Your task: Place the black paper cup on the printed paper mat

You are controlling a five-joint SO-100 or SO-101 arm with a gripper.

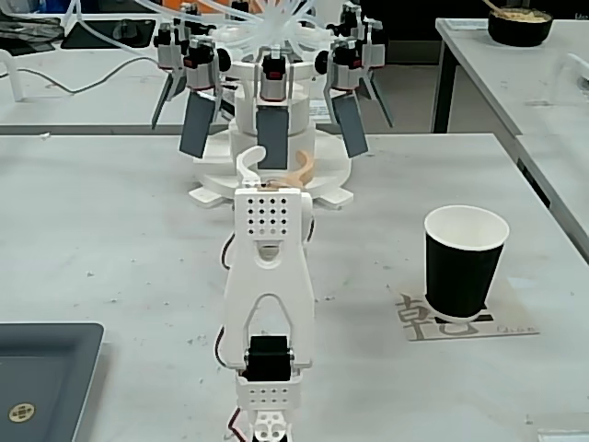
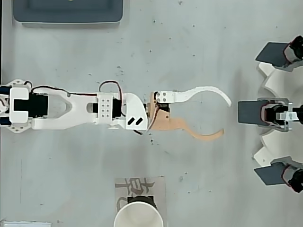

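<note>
The black paper cup (image 1: 464, 261) stands upright on the printed paper mat (image 1: 465, 320) at the right of the table in the fixed view. From overhead, only the cup's white rim (image 2: 138, 214) shows at the bottom edge, over the mat (image 2: 139, 190). My gripper (image 2: 226, 117) lies stretched out along the table's middle, well away from the cup, its white and tan curved fingers spread open with nothing between them. In the fixed view the gripper (image 1: 273, 164) is mostly hidden behind my white arm (image 1: 270, 304).
A white multi-arm device with grey paddles (image 1: 271, 101) stands at the far side, just beyond my fingertips, and shows at the right edge overhead (image 2: 279, 113). A dark grey tray (image 1: 41, 378) sits at the near left. A black bowl (image 1: 520, 25) rests on another table.
</note>
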